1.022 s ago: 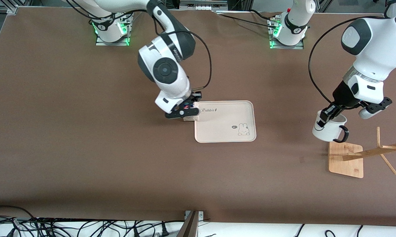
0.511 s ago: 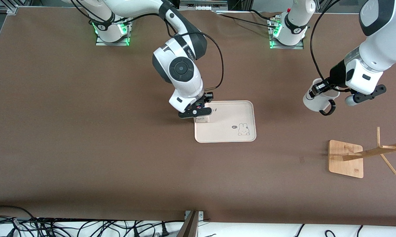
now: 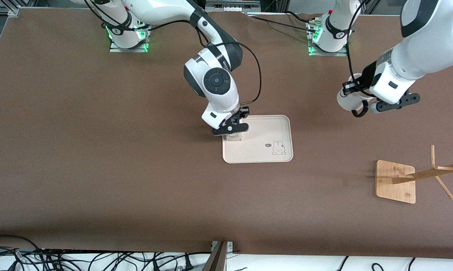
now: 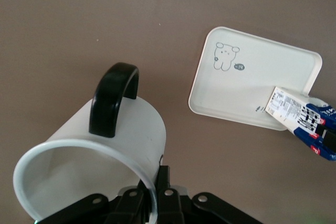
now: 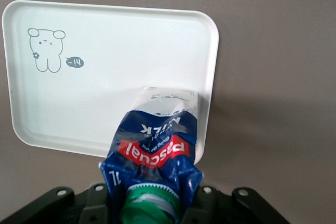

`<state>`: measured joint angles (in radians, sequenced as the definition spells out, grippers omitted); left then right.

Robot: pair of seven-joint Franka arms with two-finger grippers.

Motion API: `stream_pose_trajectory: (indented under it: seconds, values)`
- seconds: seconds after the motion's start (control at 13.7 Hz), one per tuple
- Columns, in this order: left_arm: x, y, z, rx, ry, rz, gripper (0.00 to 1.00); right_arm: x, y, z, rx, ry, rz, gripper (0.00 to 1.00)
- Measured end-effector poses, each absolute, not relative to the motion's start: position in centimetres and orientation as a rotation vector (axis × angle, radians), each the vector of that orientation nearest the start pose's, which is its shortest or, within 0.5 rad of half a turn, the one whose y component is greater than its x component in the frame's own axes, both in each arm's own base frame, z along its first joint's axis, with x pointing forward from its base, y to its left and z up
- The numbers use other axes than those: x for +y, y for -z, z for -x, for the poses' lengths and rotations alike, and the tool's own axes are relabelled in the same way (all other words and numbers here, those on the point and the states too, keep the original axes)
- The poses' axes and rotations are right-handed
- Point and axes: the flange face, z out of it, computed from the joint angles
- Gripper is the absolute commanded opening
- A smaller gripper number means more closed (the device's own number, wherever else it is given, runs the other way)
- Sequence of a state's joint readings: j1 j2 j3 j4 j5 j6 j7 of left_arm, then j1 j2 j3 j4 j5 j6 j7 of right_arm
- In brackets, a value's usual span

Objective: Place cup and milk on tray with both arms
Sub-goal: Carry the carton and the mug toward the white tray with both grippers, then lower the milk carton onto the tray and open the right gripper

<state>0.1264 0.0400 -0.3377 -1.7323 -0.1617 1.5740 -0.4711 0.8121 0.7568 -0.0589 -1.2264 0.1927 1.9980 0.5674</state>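
Milk (image 5: 152,150) clamped in right gripper (image 3: 232,126) over tray (image 3: 279,124) — cup (image 3: 350,101) pinched by left gripper (image 3: 356,92).

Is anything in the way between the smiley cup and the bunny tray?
Nothing visible is. The left gripper holds the cup by its rim, up over bare table toward the left arm's end. The only other thing at the tray is the milk, held over one tray corner by the right gripper.

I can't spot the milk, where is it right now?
The milk is held in the right gripper, over the tray at the corner toward the right arm's end, as the front view shows.
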Motion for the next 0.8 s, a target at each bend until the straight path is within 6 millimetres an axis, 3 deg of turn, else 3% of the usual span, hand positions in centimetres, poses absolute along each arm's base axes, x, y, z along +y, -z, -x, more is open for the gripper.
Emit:
stream_pose_trajectory:
  seconds: [0.22,0.44,0.58,0.8]
  values:
    - [-14.8,-51.7,-54.0,-0.381,-0.442,3.181,0.00,53.0,-32.3,-53.3,-0.190,-0.101,3.023,0.40]
    - [-13.3,-47.2,-56.1,-0.381,-0.492,3.126,0.00,52.9,-32.3,-53.5,-0.186,-0.097,3.026,0.43]
    - [-13.2,-43.4,-57.8,-0.357,-0.481,3.100,0.00,52.8,-32.3,-53.5,-0.186,-0.094,3.029,1.00]
    - [-15.6,-39.7,-59.5,-0.371,-0.490,3.114,0.00,52.6,-32.3,-53.8,-0.180,-0.088,3.032,1.00]
